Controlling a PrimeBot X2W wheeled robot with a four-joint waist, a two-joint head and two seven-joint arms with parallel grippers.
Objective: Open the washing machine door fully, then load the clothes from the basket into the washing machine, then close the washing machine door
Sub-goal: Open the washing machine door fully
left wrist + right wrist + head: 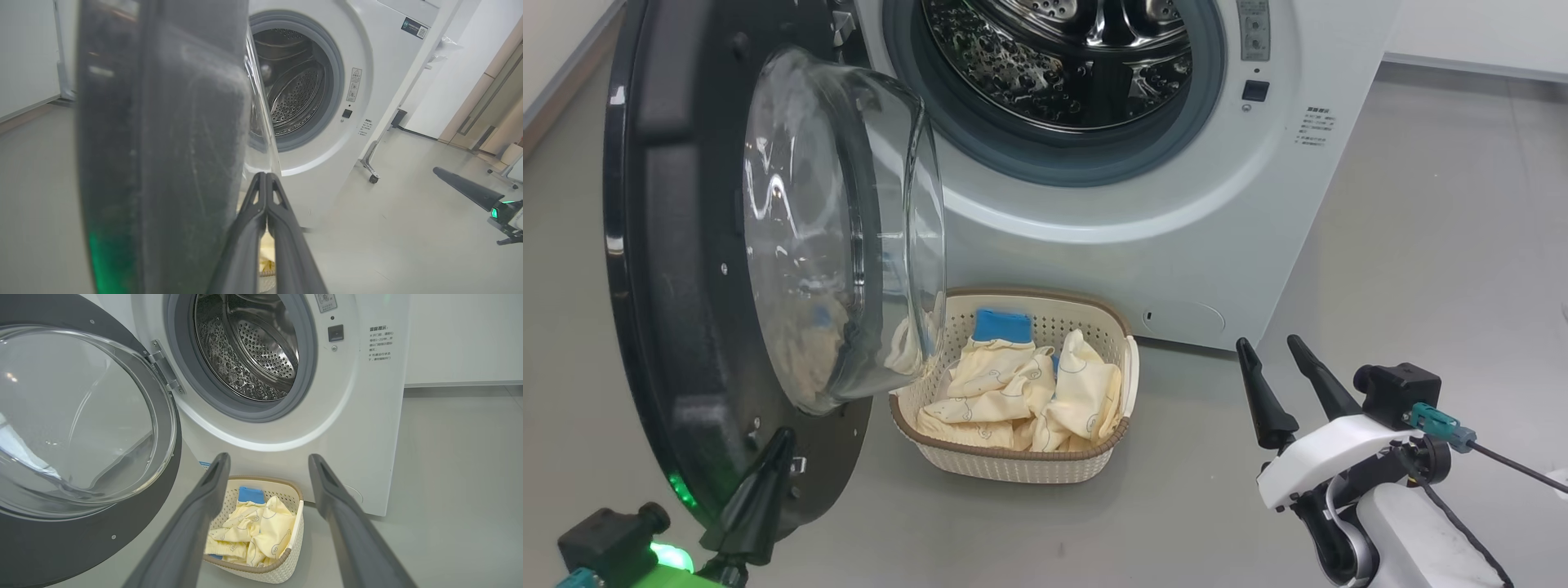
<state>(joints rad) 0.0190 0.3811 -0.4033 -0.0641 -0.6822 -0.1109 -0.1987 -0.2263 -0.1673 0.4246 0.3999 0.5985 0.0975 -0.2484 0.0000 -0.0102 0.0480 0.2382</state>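
The washing machine door (686,269) stands swung out to the left, its black rim and glass bowl (841,229) facing right. The washing machine (1176,229) shows its steel drum (1062,57) open. On the floor in front sits the basket (1013,461) with pale yellow clothes (1021,392) inside. My left gripper (783,437) is shut, its tips against the door's lower rim, empty. In the left wrist view the shut fingers (266,179) lie beside the door edge (163,143). My right gripper (1270,347) is open, right of the basket; in its own view it (267,459) frames the basket (282,567).
Grey floor (1421,245) stretches to the right of the machine. A white wall base (1470,61) runs at the back right. The left wrist view shows a wheeled stand leg (369,163) and a wooden door (490,102) far right.
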